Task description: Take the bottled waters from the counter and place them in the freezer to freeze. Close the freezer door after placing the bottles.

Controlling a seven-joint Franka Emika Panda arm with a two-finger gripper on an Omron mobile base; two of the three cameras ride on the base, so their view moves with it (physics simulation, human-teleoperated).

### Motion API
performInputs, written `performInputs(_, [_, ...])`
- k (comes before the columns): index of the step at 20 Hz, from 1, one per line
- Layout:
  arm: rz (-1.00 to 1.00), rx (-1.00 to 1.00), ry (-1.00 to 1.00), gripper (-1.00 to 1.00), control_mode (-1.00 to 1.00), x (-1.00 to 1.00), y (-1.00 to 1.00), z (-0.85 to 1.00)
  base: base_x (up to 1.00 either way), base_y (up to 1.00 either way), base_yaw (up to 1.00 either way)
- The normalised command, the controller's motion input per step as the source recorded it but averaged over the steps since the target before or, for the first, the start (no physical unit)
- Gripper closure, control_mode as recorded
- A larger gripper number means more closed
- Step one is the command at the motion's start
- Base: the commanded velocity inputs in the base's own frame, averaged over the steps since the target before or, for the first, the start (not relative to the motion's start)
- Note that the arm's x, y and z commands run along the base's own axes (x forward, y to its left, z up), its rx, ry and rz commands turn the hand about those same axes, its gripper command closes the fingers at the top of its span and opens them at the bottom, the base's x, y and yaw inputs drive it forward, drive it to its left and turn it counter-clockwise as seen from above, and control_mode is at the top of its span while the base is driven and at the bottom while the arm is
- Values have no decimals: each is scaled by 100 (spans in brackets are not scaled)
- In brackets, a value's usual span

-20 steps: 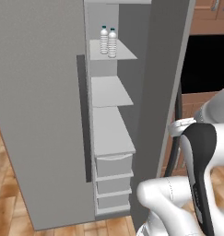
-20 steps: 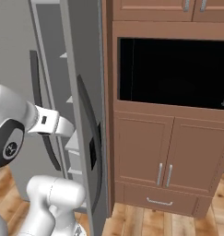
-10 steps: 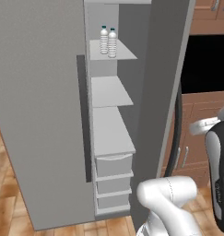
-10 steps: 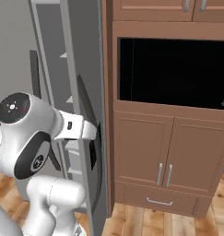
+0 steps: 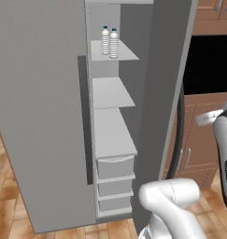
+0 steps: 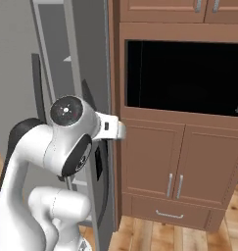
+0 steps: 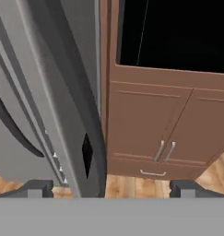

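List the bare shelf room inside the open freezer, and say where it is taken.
The top shelf holds both water bottles side by side at its front; its back and right stay bare. The middle shelf and the long lower shelf above the drawers are bare.

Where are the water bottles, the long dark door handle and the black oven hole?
bottled waters (image 5: pixel 110 43), left base view, ribbed bodies
freezer door handle (image 5: pixel 85 119), left base view, middle of bar
oven recess (image 6: pixel 184 76), right base view, dark interior
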Motion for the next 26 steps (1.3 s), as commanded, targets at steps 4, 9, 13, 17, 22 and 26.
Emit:
performInputs(4, [31,32,19,-100,-100,51,-20,-10,0,0,0])
performInputs(9, [33,38,18,-100,-100,42,-15,-1,0,0,0])
performInputs(13, [32,27,19,-100,-100,31,0,-15,0,0,0])
performInputs(17, [16,9,17,-100,-100,0,9,-10,0,0,0])
performInputs(22, [3,0,-6,-100,-100,0,11,-5,0,0,0])
performInputs(26, [0,-2,-15,-100,-100,16,0,-7,0,0,0])
